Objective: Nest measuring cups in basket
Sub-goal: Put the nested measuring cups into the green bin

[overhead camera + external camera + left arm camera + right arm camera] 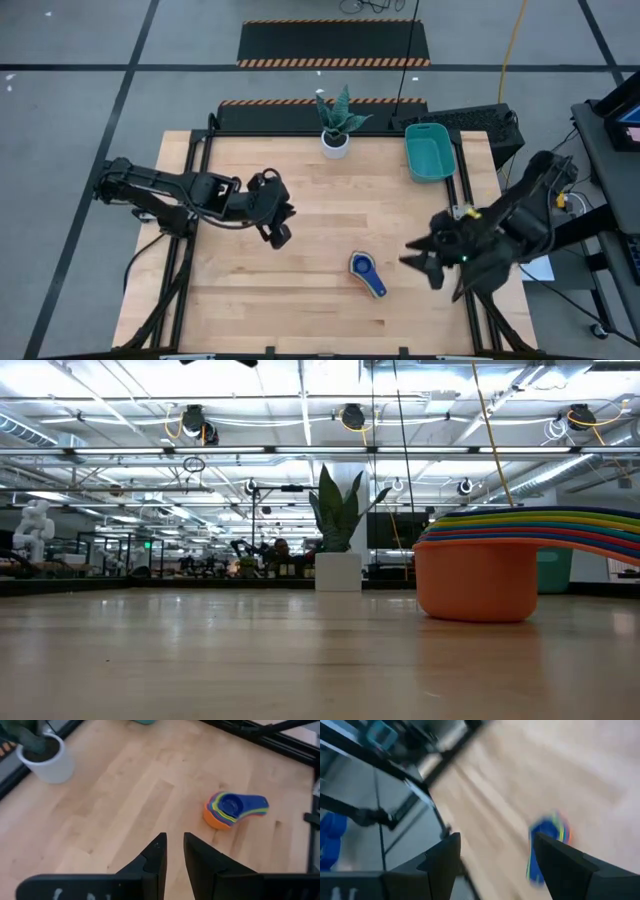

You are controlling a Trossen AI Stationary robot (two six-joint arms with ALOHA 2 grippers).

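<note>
Right gripper [428, 262], jaws wide and empty, is high above the table, away from the nested measuring cups [368, 274]; approach squarely, grip the stacked handles.

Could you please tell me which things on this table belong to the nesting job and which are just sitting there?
Job: stacked measuring cups, lying on the table; teal basket, empty at the far right; open right gripper high above the table.
Bystanders: potted plant; left gripper, waiting mid-table.

White pot [335, 144] with a spiky green plant [340, 110] stands upright at the wooden table's [300, 290] far edge
</note>
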